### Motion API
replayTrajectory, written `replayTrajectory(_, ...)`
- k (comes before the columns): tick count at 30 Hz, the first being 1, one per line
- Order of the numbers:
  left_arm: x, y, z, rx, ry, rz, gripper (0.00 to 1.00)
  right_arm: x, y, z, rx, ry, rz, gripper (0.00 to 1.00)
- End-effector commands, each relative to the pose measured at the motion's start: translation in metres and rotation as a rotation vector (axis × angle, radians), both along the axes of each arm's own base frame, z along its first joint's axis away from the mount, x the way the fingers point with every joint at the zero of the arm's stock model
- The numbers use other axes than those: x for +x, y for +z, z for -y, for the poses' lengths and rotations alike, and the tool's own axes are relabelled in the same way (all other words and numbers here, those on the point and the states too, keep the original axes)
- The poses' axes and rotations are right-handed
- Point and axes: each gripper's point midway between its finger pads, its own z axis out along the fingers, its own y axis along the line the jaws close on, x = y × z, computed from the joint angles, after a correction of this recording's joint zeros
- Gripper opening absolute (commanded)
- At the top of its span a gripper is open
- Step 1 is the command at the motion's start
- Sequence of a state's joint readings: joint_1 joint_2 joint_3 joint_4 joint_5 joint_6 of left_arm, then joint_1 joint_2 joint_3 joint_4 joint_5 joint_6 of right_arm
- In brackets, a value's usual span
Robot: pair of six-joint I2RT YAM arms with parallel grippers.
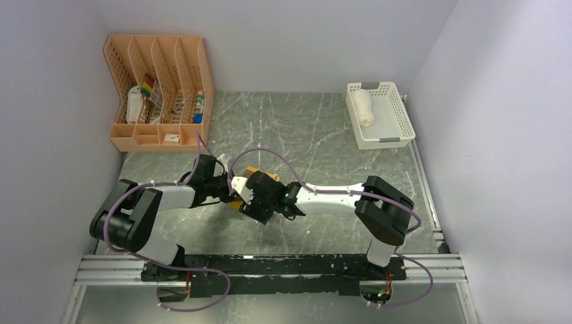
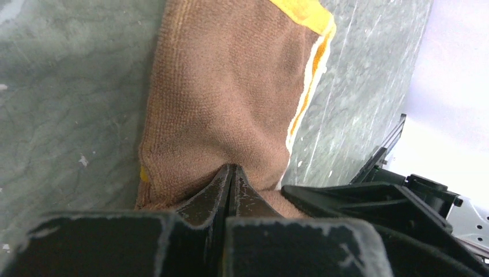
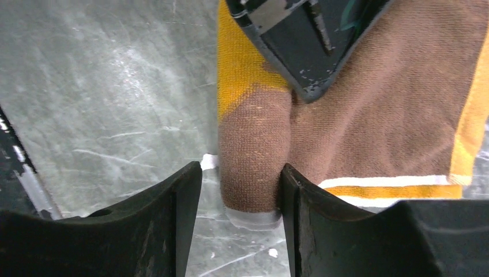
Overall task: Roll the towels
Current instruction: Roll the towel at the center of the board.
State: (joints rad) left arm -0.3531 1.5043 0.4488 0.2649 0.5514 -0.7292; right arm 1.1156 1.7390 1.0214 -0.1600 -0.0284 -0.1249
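A brown towel (image 2: pixel 230 86) with cream and yellow trim lies mid-table, mostly hidden under both grippers in the top view (image 1: pixel 262 177). My left gripper (image 2: pixel 230 168) is shut, its tips pinching a fold of the brown cloth, with creases running out from them. It shows in the top view (image 1: pixel 236 192) and from above in the right wrist view (image 3: pixel 305 98). My right gripper (image 3: pixel 242 190) is open and straddles a rolled end of the towel (image 3: pixel 251 150), which touches its right finger. Yellow cloth (image 3: pixel 236 69) shows beside the roll. A rolled cream-white towel (image 1: pixel 364 108) lies in the basket.
A white mesh basket (image 1: pixel 398 125) stands at the back right. An orange file organiser (image 1: pixel 158 88) holding small items stands at the back left. A metal rail (image 1: pixel 270 270) runs along the near edge. Grey walls enclose the marbled table on three sides.
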Motion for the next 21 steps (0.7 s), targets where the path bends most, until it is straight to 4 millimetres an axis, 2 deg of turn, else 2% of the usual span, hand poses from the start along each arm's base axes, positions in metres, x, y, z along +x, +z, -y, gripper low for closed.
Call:
replayTrajectory(1, 0.009, 0.002, -0.004, 0.060, 0.007, 0.031, 0.07, -0.019, -0.006, -0.007, 0.035, -0.010, -0.129, 0.50)
replayTrajectory(7, 0.011, 0.008, -0.005, 0.068, 0.013, 0.033, 0.07, -0.025, -0.016, -0.009, 0.079, -0.033, -0.253, 0.36)
replayTrajectory(12, 0.019, 0.022, -0.004, 0.078, 0.016, 0.050, 0.07, -0.018, -0.031, 0.008, 0.102, -0.099, -0.359, 0.27)
replayTrajectory(16, 0.044, 0.052, -0.009, 0.116, 0.046, 0.112, 0.09, -0.008, -0.033, 0.016, 0.144, -0.147, -0.432, 0.23)
replayTrajectory(21, 0.081, 0.102, -0.036, 0.117, 0.132, 0.207, 0.13, -0.002, -0.033, 0.016, 0.197, -0.156, -0.570, 0.22)
